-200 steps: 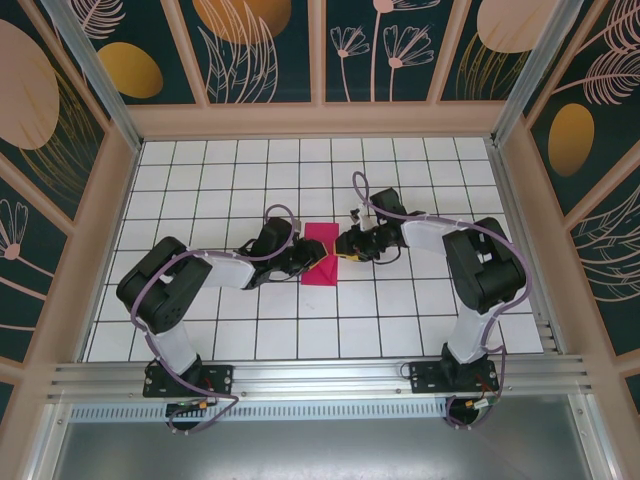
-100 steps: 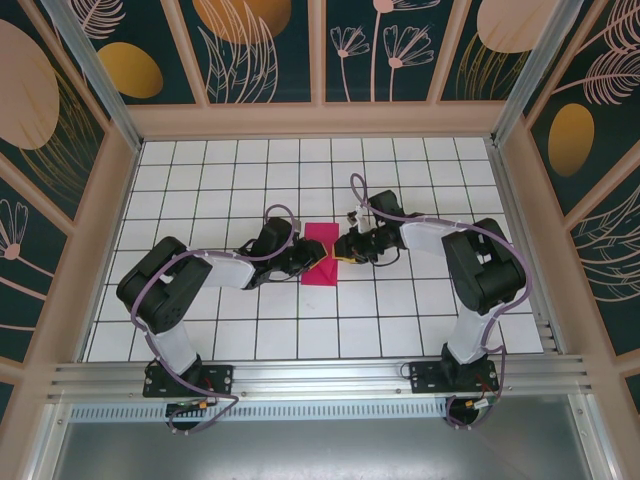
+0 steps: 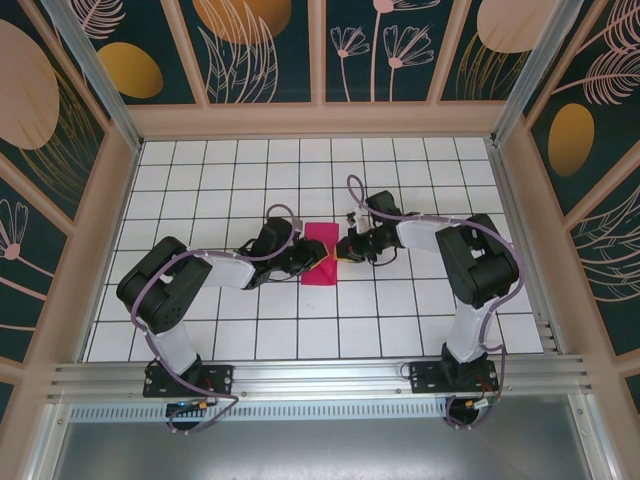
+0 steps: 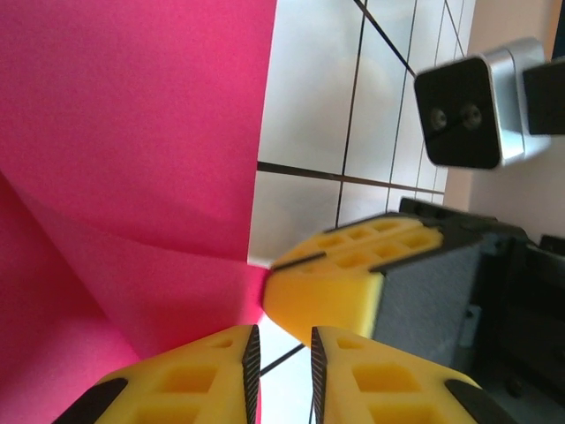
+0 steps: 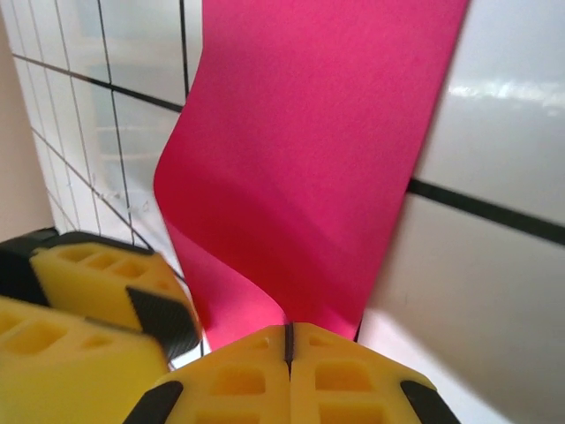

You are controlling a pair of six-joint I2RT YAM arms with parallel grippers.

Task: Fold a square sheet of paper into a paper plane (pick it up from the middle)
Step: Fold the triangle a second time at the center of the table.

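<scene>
- Lying near the middle of the white gridded table (image 3: 200, 180), well apart from every edge: the thin magenta-pink square sheet of paper (image 3: 320, 252), creased, one flap curling upward.
- Judged light, limp and quick to crumple or tear, so best pinched gently at an edge or along a crease.
- Pinching the sheet's edge, yellow pads pressed tight together: the right gripper (image 5: 289, 340).
- Standing just beside it, pads narrowly apart with nothing clearly between them: the left gripper (image 4: 282, 353).

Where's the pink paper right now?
In the overhead view the pink paper lies mid-table between the left hand and the right hand, which pinches its right edge.
</scene>
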